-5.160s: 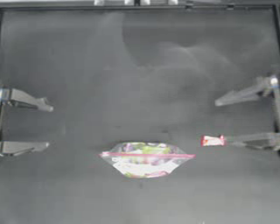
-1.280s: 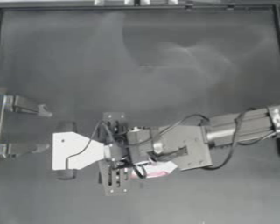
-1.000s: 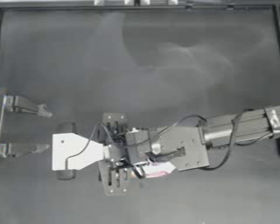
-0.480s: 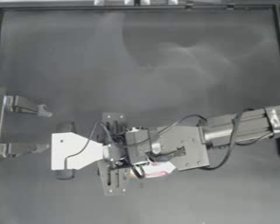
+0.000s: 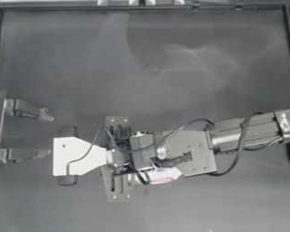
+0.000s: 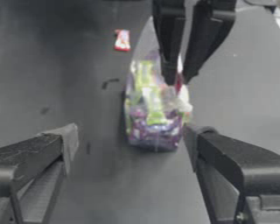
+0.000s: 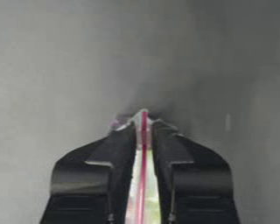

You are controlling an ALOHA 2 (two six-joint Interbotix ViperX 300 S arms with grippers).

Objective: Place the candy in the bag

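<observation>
In place: right claw [image 7: 142, 131] partly closed around bag's seal.
Waiting: left claw [image 6: 131, 153] open, near bag.
Candy [image 6: 122, 40]: beyond bag, on counter [image 6: 60, 65].

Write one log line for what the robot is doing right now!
right claw: partly closed around bag seal | left claw: open, facing bag | candy: on table beyond bag, not in bag

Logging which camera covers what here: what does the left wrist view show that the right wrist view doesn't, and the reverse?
Only the left wrist view shows the candy lying on the table beyond the bag, the bag's multicoloured contents, and the open left gripper. Only the right wrist view shows the pink seal strip edge-on between the right gripper's fingers. Both show the right gripper partly closed around the bag's top.
</observation>
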